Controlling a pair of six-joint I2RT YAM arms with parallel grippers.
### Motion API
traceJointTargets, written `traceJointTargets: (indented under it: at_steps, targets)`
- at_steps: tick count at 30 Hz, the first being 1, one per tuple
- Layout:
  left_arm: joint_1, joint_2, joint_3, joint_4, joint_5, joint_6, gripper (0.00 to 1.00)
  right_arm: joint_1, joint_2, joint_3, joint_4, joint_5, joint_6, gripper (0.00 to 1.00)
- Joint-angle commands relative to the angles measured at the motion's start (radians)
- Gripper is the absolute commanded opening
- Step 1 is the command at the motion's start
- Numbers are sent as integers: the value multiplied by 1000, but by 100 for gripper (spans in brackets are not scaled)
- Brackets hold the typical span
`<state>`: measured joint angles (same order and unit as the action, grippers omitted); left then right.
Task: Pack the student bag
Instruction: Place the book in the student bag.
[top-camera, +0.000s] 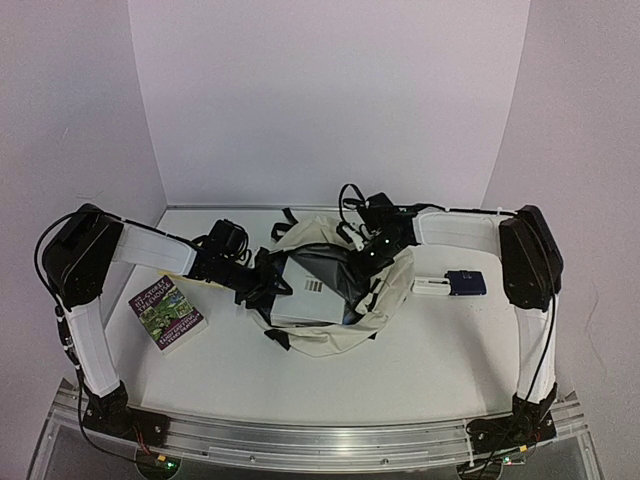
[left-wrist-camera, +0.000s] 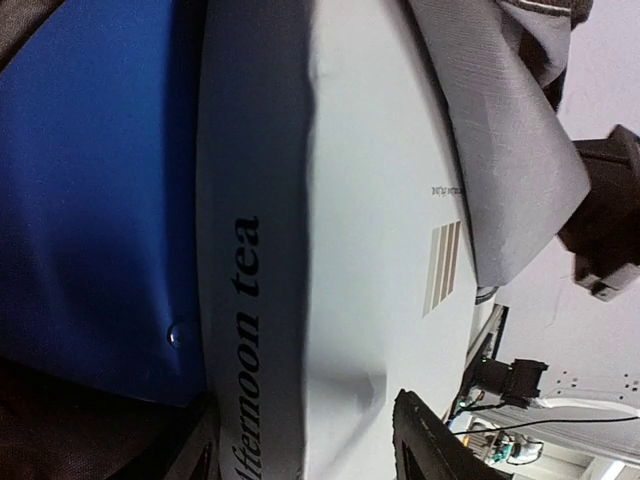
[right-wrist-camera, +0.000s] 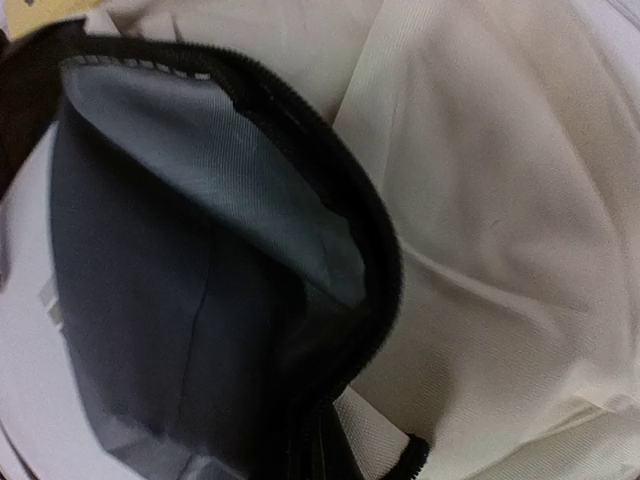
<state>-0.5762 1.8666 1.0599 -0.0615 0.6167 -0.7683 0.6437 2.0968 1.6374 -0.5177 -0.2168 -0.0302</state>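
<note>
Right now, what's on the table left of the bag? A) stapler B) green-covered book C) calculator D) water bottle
B: the top view shows a green-covered book lying flat on the table, left of the student bag.

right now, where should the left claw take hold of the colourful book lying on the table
Probably by a long edge, coming down from above. The colourful book lies flat, cover up, apart from the student bag, so only its thin edges offer a pinch.
</note>
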Motion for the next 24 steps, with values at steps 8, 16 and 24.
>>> traceJointTargets:
  at_steps: [8,16,24]
  targets:
    - [4,-5,-113,551,272,-193,49,15,113,-27,10,-179,56,0]
    - [8,113,-118,638,200,-331,66,16,118,-25,11,-201,69,0]
    - [7,129,-189,995,221,-463,39,23,109,-29,13,-255,76,0]
